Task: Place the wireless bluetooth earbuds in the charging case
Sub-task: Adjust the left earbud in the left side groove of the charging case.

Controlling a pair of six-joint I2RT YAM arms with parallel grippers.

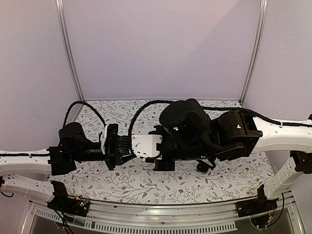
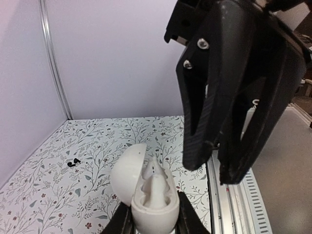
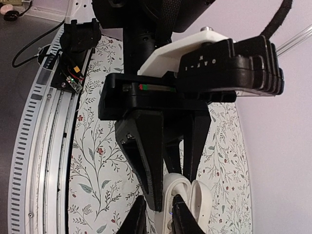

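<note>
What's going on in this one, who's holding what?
The left gripper is clamped on the white charging case, whose lid is open, and holds it above the floral table. The right gripper hangs just over the open case with its fingers close together; whether it carries anything cannot be told. No dark piece shows inside the case, and tiny dark pieces, apparently the earbuds, lie on the table off to the side.

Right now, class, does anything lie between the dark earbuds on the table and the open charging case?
Nothing visible lies on the table between the earbuds and the charging case in the left gripper. The right gripper hangs close over the case's opening.
</note>
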